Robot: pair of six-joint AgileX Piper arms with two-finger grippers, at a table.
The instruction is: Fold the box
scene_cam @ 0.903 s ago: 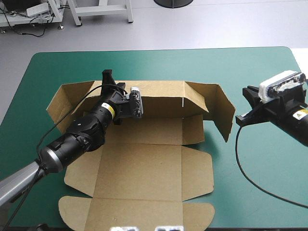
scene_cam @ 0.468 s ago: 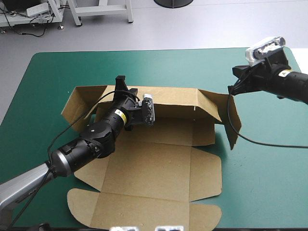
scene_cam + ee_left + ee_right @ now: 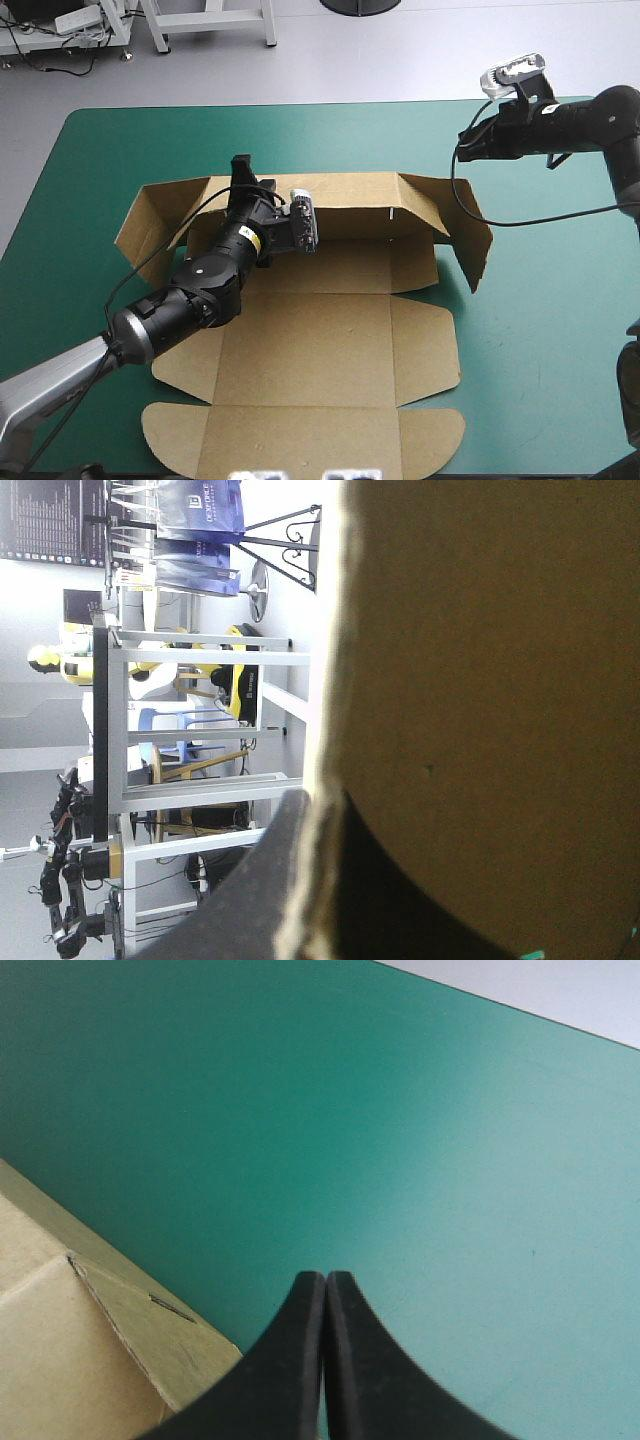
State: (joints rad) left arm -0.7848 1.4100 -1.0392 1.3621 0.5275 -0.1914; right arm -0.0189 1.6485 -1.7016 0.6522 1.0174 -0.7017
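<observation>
We are judging the fold as barely begun. In the high view the box (image 3: 310,340) is lying mid-frame on the table (image 3: 100,150). Its far wall is standing, with an end flap angling up at each side, while the base, side flaps and near lid panel are lying flat, all left to raise and tuck. At centre left our left end effector (image 3: 240,172) is pinching that far wall. At upper right our right end effector (image 3: 466,142) is hovering beyond the right flap, fingers pressed together. The box is holding nothing.
</observation>
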